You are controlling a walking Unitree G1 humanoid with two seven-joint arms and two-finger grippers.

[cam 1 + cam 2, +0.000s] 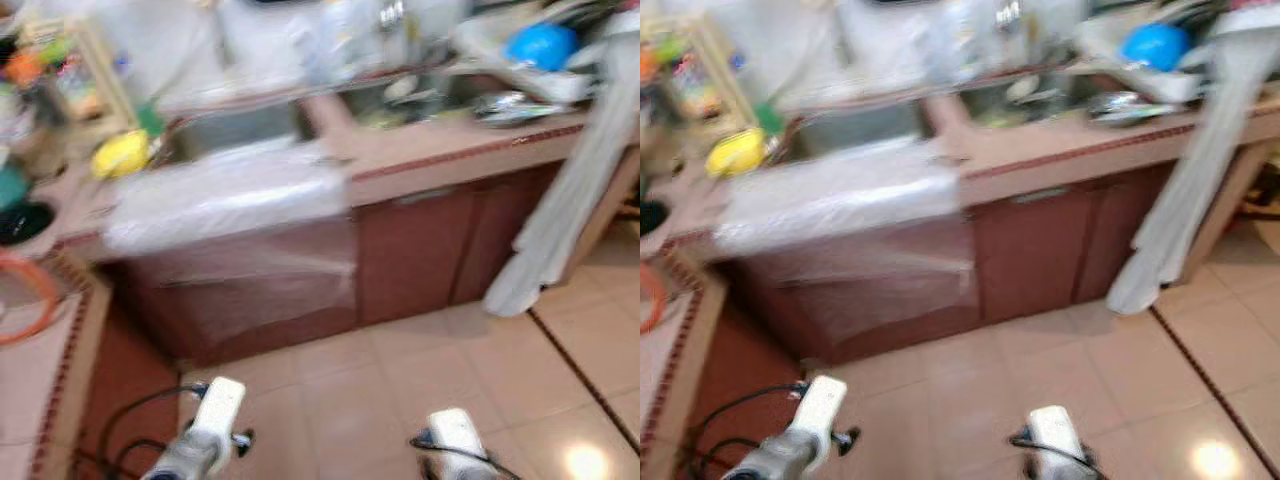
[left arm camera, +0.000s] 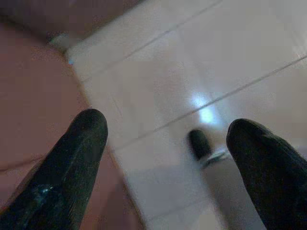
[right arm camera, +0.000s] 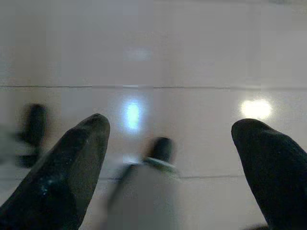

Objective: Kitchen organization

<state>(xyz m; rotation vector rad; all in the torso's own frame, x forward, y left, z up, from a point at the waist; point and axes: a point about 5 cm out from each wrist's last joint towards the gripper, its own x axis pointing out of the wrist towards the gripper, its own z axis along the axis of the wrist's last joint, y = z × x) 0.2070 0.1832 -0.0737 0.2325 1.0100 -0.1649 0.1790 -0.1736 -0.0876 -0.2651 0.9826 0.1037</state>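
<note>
Reddish-brown cabinet doors (image 1: 440, 250), beige floor tiles (image 1: 420, 380), a blue bowl (image 1: 541, 45), a yellow sponge-like object (image 1: 120, 153), black fingers (image 2: 72, 163).

Blurred beige floor tiles (image 1: 420, 370); white cloth (image 1: 570, 200) hanging, reddish cabinet door (image 1: 410, 250)

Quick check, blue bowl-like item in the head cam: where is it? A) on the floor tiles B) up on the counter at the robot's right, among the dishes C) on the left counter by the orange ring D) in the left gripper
B: the blue item sits among piled dishes on the counter at the robot's right, well above the floor tiles.
</note>
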